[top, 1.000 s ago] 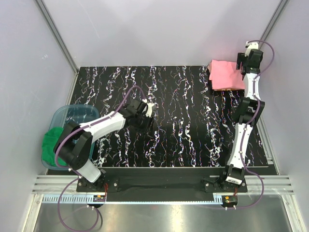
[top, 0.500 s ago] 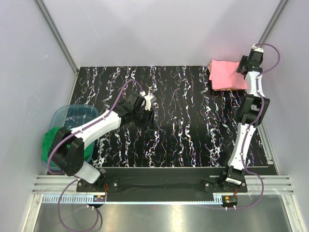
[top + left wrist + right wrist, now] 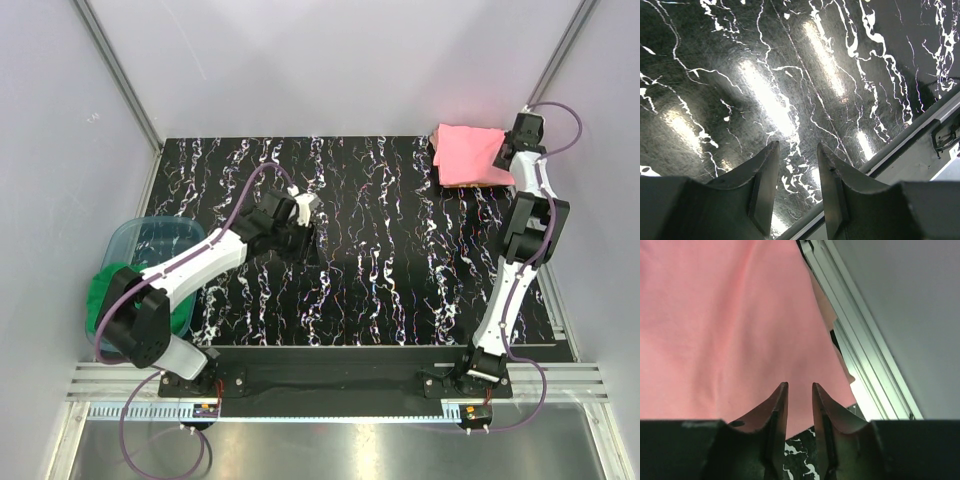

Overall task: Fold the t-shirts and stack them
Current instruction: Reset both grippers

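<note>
Left end effector over marbled table

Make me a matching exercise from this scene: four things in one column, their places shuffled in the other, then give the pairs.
Things
1. pink t-shirts
2. green cloth
3. left fingers
4. right fingers

Places
A. above a bare stretch of the black marbled table
B. at the blue tub, on the left side
C. close over the t-shirts, beside the metal rail
D. folded at the table's far right corner

Pairs: 1-D, 2-B, 3-A, 4-C
</note>
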